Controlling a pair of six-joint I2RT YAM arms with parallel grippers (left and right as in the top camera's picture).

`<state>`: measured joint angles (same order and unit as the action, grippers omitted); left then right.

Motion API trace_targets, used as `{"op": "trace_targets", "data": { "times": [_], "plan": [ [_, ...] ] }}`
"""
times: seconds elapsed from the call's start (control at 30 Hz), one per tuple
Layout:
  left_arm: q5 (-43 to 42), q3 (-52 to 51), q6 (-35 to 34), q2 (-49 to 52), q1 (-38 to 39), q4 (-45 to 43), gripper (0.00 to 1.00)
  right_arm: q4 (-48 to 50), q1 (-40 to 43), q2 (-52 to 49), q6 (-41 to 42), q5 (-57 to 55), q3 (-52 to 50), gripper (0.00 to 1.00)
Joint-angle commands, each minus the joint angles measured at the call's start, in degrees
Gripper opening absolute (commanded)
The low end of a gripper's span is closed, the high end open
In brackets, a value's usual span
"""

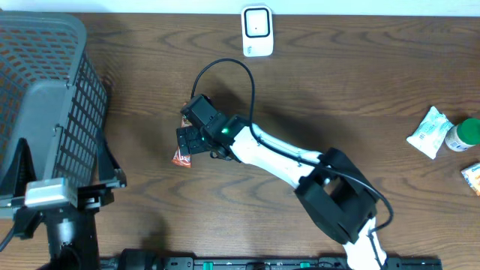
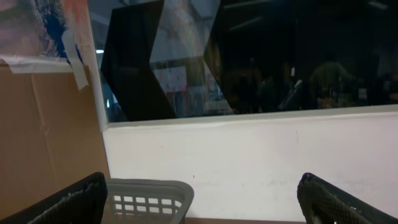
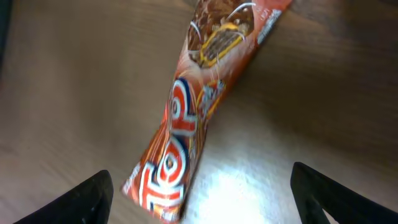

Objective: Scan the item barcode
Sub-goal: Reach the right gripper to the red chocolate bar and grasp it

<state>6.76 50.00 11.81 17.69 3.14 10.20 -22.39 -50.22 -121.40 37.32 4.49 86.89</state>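
The item is an orange-red snack bar wrapper lying flat on the wooden table, seen as a small strip in the overhead view. My right gripper hovers over its near end and is open. The dark fingers stand wide on either side and touch nothing. From above, the right gripper sits just over the wrapper, left of centre. A white scanner-like device stands at the table's far edge. My left gripper is open and empty, facing a wall. No barcode shows.
A grey mesh basket fills the far left, its rim in front of the left gripper. At the right edge lie a white packet, a green-capped bottle and an orange packet.
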Motion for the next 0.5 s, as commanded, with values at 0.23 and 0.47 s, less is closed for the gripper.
{"op": "trace_targets", "data": {
  "times": [0.23, 0.47],
  "plan": [
    [-0.31, -0.31, -0.31, -1.33, -0.24, 0.11, 0.98, 5.73, -1.03, -1.55, 4.48, -4.07, 0.11, 0.83],
    [-0.31, -0.28, -0.31, -1.36, -0.24, 0.09, 0.98, 8.57, -1.49, -4.70, 4.87, -4.42, 0.11, 0.83]
  ]
}}
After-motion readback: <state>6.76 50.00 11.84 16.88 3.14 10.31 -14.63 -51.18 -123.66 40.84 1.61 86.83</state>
